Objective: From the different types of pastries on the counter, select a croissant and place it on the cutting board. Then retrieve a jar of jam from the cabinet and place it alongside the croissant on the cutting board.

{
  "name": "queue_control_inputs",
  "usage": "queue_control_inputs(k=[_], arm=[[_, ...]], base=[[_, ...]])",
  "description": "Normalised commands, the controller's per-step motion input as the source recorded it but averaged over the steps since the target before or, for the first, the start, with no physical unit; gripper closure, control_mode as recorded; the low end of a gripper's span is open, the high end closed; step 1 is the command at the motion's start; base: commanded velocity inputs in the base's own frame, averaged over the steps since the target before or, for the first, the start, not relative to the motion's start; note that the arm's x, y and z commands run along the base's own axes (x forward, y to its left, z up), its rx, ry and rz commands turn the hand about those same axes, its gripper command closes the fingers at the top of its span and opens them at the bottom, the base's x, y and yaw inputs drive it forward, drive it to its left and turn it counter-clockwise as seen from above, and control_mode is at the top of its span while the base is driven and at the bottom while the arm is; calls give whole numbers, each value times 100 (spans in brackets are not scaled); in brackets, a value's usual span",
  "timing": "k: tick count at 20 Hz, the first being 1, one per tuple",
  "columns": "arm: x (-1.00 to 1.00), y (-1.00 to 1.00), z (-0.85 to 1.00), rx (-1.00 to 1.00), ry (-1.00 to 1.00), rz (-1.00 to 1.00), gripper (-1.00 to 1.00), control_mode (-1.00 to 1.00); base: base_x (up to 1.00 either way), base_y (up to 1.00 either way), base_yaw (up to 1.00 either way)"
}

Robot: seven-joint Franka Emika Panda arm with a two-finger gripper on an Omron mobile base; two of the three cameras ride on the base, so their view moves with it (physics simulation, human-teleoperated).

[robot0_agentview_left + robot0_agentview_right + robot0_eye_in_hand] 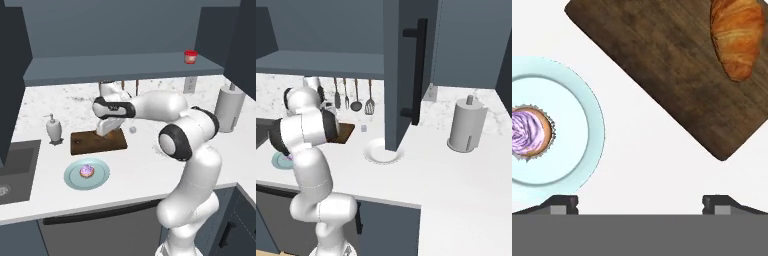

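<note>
The white two-finger gripper point(640, 202) sits nearest the hand camera, its small dark fingertips point(563, 202) spread wide with nothing between them, so the claw is released and empty above the white grey-speckled marble-look counter point(145, 165). The small golden orange-brown croissant point(738, 36) lies on the flat dark brown wooden cutting board point(662, 65), near one end of it, so that half of the task looks done. The step in hand is probably to pull clear and go for the tiny squat red jar of jam point(190, 56), which stands on the long flat shelf of the dark blue-grey cabinet point(120, 67), far and to the right of the board. To do this well, the arm should lift straight up before swinging, so the fingers do not brush the croissant, and should approach the jar level with the shelf, jaws wide, closing on its middle. As for containers, the light blue round plate point(70, 175), just nearer than the board, holds the round pastry with pink-purple frosting point(87, 171); a white round plate point(372, 154) further right looks bare.
</note>
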Motion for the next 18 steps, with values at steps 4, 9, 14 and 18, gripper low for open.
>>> queue_control_inputs(k=[4,9,14,18], arm=[[-100,-13,4,0,-42,-4,-100,-100],[-100,-16,20,1,-43,-5,-100,-100],[-71,-24,92,13,-49,-25,-100,-100],[-65,-21,100,19,-48,-27,-100,-100]], base=[[0,0,0],[0,0,0],[0,0,0],[0,0,0]])
